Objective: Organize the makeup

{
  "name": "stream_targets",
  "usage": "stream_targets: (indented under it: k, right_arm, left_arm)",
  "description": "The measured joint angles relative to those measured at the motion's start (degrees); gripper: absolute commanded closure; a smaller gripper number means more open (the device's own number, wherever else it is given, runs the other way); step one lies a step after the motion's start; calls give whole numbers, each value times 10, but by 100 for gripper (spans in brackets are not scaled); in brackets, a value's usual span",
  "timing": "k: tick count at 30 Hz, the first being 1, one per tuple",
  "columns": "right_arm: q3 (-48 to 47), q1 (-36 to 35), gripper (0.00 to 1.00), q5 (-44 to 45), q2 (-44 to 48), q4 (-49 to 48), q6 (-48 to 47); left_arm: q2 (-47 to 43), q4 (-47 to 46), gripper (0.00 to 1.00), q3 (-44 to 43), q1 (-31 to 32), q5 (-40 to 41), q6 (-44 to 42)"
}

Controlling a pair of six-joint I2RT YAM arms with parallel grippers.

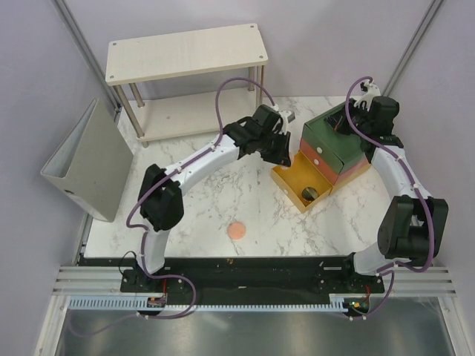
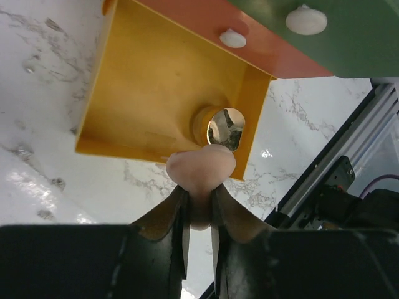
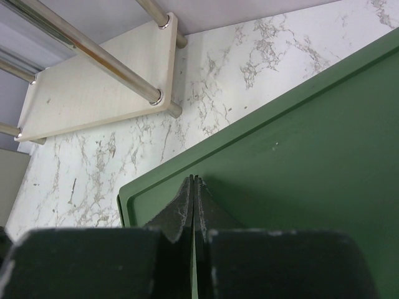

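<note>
Black left claw (image 2: 199,200), jaws narrowly apart, pinches a peach-pink disc (image 2: 201,168) over the front rim of the yellow drawer (image 2: 156,148), near the gold-rimmed jar (image 2: 223,128). Carry it over the drawer floor before releasing. Right claw (image 3: 194,184) is closed, empty, against the green box top (image 3: 299,156).

The top view looks down on the whole table (image 1: 260,208), yellow drawer (image 1: 297,179) included. The left wrist view peers past the left pincer (image 2: 199,192), close above that drawer; the right hugs the green box top (image 3: 299,162).

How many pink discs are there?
2. One pink disc lies alone on the table. The other disc is pinched in the left gripper by the open yellow drawer. More may be hidden in closed drawers.
</note>
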State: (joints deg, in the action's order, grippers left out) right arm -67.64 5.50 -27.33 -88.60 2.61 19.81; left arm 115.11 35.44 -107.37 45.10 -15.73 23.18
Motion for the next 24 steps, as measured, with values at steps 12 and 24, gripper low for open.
stream_targets:
  k: [12,24]
  right_arm:
    - [0,0,100,0,0,0,0]
    - [1,0,100,1,1,0,0]
  left_arm:
    - [87,17,31,-26,27,-23,20]
    - [1,7,27,48,11,21,19]
